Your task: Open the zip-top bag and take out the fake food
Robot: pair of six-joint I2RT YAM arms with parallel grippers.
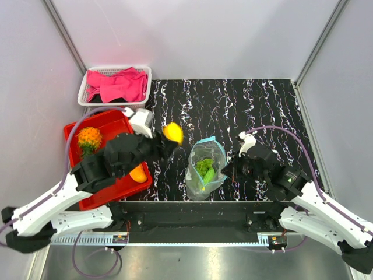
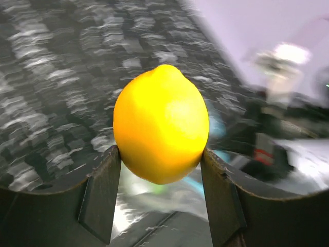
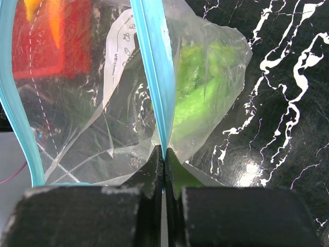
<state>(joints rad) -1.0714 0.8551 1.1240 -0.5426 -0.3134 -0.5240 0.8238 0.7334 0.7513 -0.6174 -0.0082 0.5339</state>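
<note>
The right wrist view shows the right pincer point(image 3: 164, 157) pinching the bag's point(image 3: 77, 118) blue strip point(image 3: 154, 67). The left pincer point(image 2: 160, 157), above the counter point(image 1: 245, 111), grips a lemon point(image 2: 160, 123).

Plain pale walls point(image 1: 204, 35) enclose 3 sides of a black table point(image 1: 262, 105) veined with white.

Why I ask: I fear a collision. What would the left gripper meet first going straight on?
Probably the zip-top bag, its blue rim peeking behind the held lemon; depth is unclear.
</note>
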